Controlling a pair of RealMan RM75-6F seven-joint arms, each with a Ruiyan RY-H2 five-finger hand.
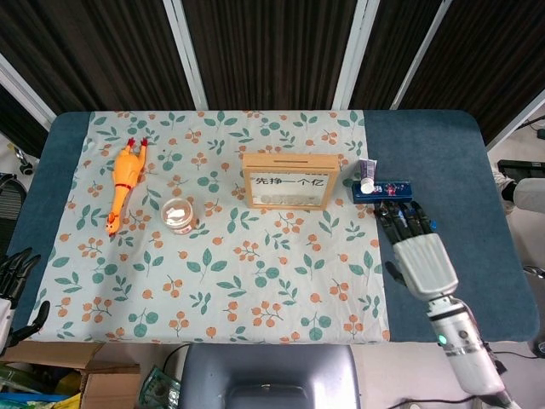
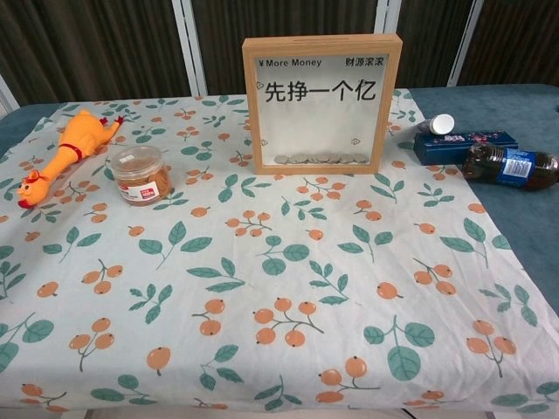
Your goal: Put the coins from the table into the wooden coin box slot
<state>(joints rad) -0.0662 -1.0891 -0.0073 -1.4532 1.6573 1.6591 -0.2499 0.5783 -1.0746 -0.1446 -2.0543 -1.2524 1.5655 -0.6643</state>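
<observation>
The wooden coin box [image 1: 285, 179] stands upright at the middle of the floral cloth, slot side up. Through its clear front [image 2: 319, 113] a row of coins [image 2: 319, 159] lies along the bottom. I see no loose coins on the cloth in either view. My right hand [image 1: 419, 256] hovers over the blue table to the right of the cloth, well away from the box, fingers spread and holding nothing. My left hand [image 1: 17, 285] shows only partly at the lower left edge, off the table, fingers apart and empty. Neither hand appears in the chest view.
A yellow rubber chicken [image 1: 123, 183] and a small lidded jar [image 1: 178, 214] lie left of the box. A blue toothpaste carton [image 2: 463, 144], a white-capped tube [image 2: 441, 124] and a cola bottle [image 2: 511, 166] lie to its right, just beyond my right hand.
</observation>
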